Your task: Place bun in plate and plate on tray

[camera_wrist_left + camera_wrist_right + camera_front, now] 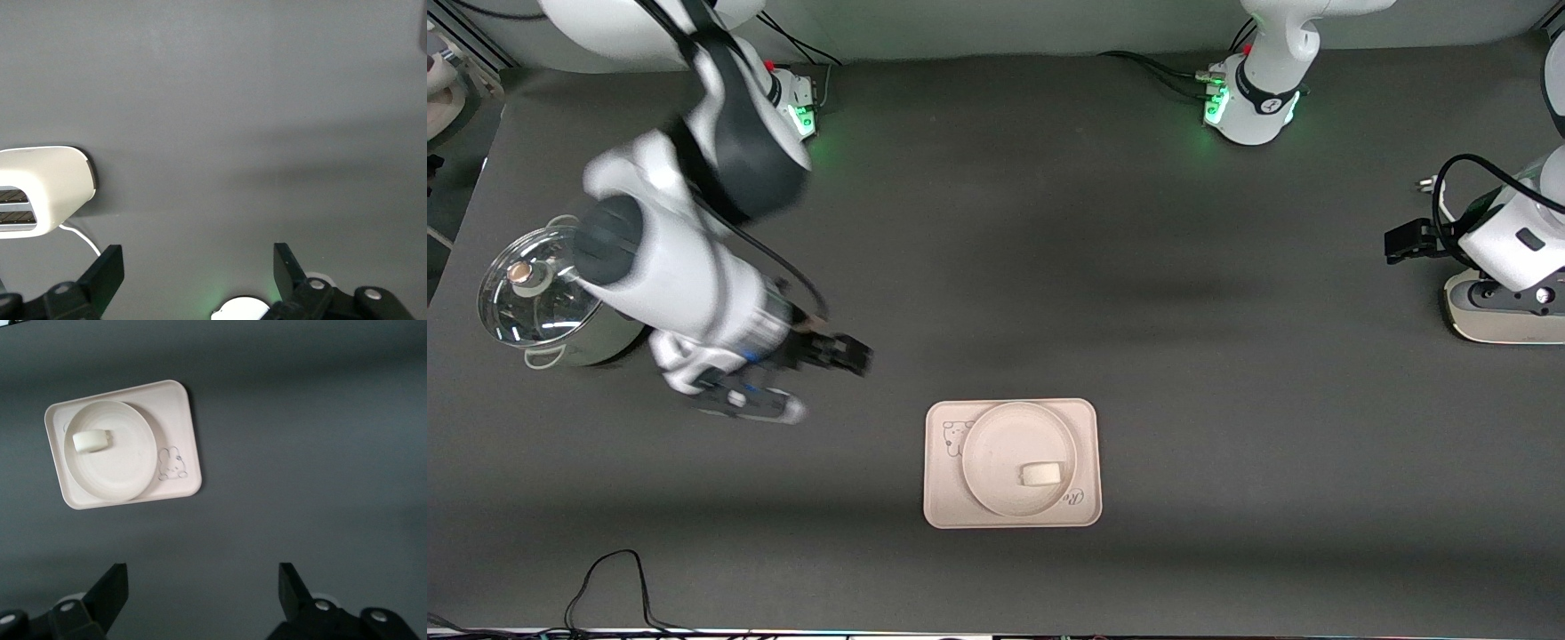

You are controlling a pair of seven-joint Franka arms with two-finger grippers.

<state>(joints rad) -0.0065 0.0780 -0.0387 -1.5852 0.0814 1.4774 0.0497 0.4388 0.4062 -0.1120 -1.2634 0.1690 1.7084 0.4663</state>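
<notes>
The tray [1011,511], a pale beige-pink rectangle with rounded corners and a smooth matte face, is seen lying flat on the dark grey counter [1227,400], nearest the front camera. On it the plate [996,453], round, plain and shallow-rimmed in the same pale tone, is set, with some of the tray's printed script showing beside it. In the plate the bun [1040,474], a small smooth white oblong lump, is laid toward the rim nearer the front camera. A line drawing of a rabbit is left uncovered in one tray corner; it is shown more plainly in the right wrist view than from the front. The right gripper [852,354] is held over bare counter, toward the right arm's end from the tray, with its black fingers [110,590] spread apart and nothing between them; tray, plate and bun are seen well apart from those fingers. A cream-white pot [560,302] with a domed glass lid is stood under the right arm's forearm. The left gripper [1405,242] is parked at the left arm's end, waiting, its fingers [107,270] released and empty. Only in the left wrist view are the slots of a glossy white toaster [40,190] shown, close beside those fingers.
</notes>
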